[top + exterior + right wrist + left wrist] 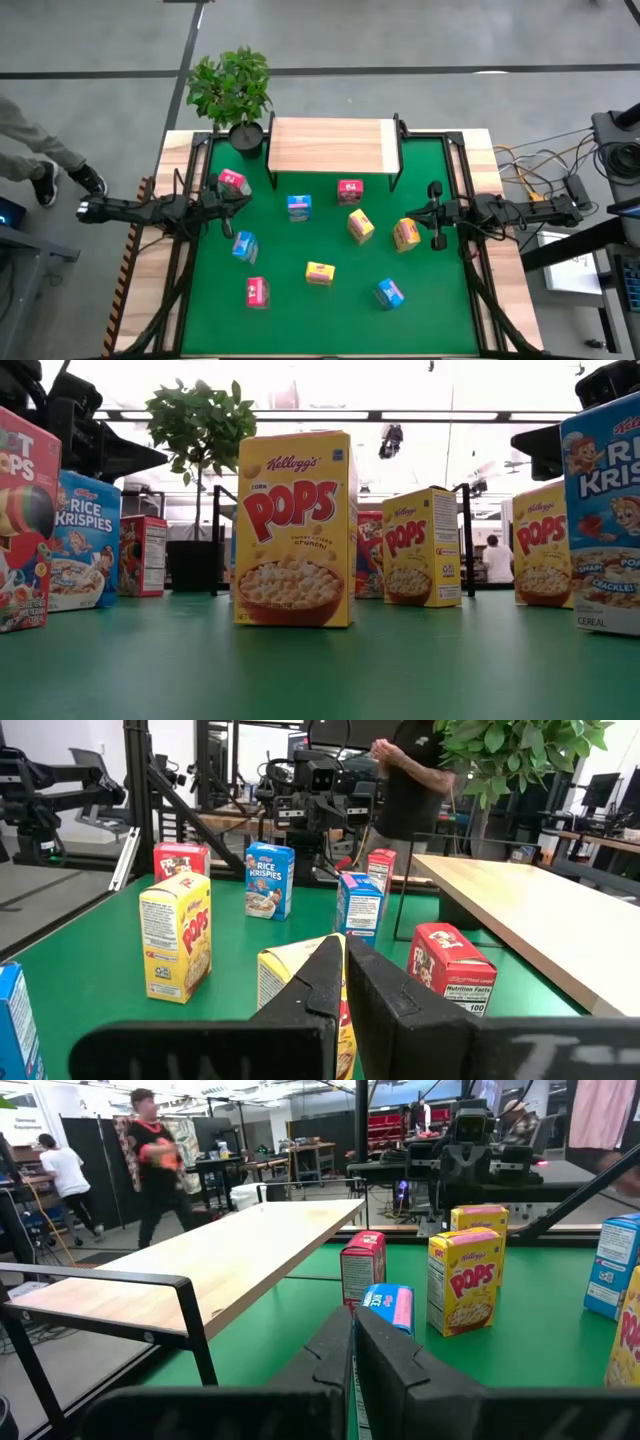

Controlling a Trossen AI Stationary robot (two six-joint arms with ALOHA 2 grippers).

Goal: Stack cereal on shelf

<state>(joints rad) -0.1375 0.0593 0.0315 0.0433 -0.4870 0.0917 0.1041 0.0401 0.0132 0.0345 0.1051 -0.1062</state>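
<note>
Several small cereal boxes, blue, yellow and red, stand scattered on the green mat (330, 325), among them a yellow box (295, 528) at mid-table. The light wooden shelf (333, 145) stands on black legs at the far edge, with nothing on it. My left gripper (243, 198) hovers shut at the left, between a red box (232, 182) and a blue box (299, 206). My right gripper (414, 211) hovers shut at the right, just beyond a yellow box (405, 234). Neither touches a box.
A potted plant (232, 90) stands at the shelf's far left corner. Wooden table edges flank the mat. Cables and gear lie off the table's right side (560, 190). People move about in the room beyond the table (150, 1160).
</note>
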